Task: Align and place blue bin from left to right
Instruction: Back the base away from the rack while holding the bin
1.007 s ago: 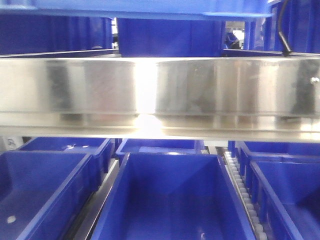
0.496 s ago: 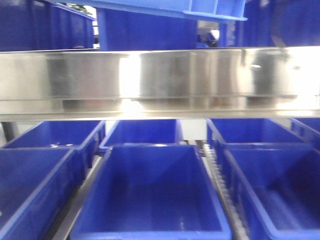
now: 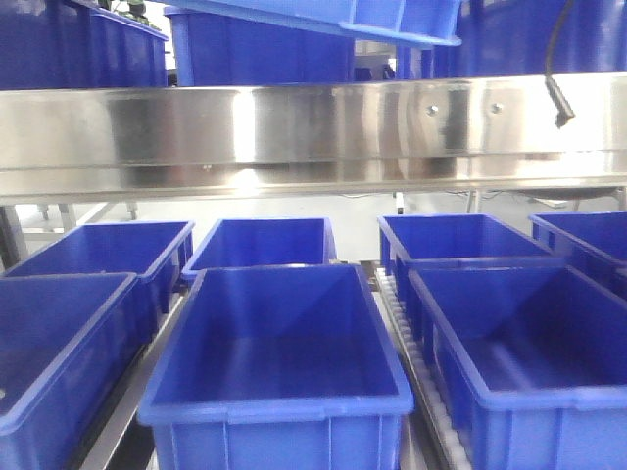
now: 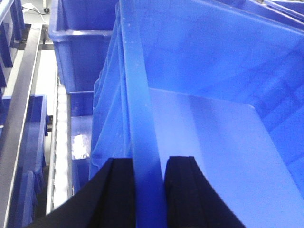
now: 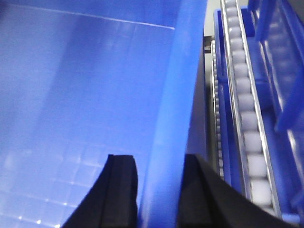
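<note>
The blue bin (image 3: pixel 392 18), lighter than the rest, hangs tilted at the top of the front view, above the steel beam; only its underside and ribbed rim show. In the left wrist view my left gripper (image 4: pixel 148 164) is shut on the bin's left rim, one black finger (image 4: pixel 118 190) outside the wall and one inside over the pale floor (image 4: pixel 209 142). My right gripper (image 5: pixel 159 161) is shut on the right rim, with its inner finger (image 5: pixel 118 190) over the plain floor (image 5: pixel 71 95).
A wide steel shelf beam (image 3: pixel 313 127) crosses the front view. Below it stand several darker blue bins, such as the middle one (image 3: pixel 279 333) and the right one (image 3: pixel 509 333), in rows split by a roller track (image 3: pixel 397 308). More rollers (image 5: pixel 247 118) run beside the right rim. A black cable (image 3: pixel 558 69) hangs at the upper right.
The front view has drawn back and shifted: the beam now sits higher in frame and more lower bins show. The light blue bin's right end has slid left across the top.
</note>
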You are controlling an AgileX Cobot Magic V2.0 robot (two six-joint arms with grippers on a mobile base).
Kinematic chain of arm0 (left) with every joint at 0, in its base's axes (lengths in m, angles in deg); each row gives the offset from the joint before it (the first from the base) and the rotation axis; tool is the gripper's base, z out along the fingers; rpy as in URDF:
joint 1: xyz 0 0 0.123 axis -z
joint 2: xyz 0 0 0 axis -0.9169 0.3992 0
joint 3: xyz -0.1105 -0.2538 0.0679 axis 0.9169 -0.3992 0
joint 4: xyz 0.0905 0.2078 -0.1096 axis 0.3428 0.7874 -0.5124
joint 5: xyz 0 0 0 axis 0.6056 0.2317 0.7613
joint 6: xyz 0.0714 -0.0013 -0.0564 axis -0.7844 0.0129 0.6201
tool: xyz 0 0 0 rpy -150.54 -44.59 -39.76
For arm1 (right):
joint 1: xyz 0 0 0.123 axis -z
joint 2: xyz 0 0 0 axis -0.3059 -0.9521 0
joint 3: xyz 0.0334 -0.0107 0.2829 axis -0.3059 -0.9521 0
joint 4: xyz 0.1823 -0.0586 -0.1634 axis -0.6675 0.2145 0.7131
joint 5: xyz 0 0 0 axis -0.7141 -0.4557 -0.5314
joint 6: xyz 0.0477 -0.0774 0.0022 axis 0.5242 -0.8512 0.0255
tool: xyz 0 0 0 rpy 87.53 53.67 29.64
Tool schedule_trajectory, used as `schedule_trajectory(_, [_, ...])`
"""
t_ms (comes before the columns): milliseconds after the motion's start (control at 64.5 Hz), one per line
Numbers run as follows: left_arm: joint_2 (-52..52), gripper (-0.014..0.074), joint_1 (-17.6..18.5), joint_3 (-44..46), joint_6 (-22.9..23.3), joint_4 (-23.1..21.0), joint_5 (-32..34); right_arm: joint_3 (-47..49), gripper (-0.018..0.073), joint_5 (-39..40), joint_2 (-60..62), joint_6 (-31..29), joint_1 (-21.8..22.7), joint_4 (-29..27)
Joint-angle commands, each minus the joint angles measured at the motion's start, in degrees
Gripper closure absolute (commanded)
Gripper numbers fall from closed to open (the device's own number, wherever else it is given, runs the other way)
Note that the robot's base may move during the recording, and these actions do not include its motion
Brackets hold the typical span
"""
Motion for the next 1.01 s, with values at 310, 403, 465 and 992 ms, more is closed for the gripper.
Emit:
schedule_trajectory(310, [-1.0,0.0708,0.0,0.9,-0.9,0.1,7.6,1.2,0.0711,3.8,1.6,-1.9,0.2,0.9])
schedule_trajectory(403, [-1.0,0.0708,0.0,0.9,-0.9,0.1,7.6,1.2,0.0711,3.8,1.6,-1.9,0.2,0.9])
schedule_trajectory(465, [-1.0,0.0708,0.0,0.9,-0.9,0.1,7.6,1.2,0.0711,3.8,1.6,-1.9,0.2,0.9])
schedule_trajectory(992, [-1.0,0.0708,0.0,0.9,-0.9,0.1,7.6,1.2,0.0711,3.9,1.6,-1.9,0.2,0.9])
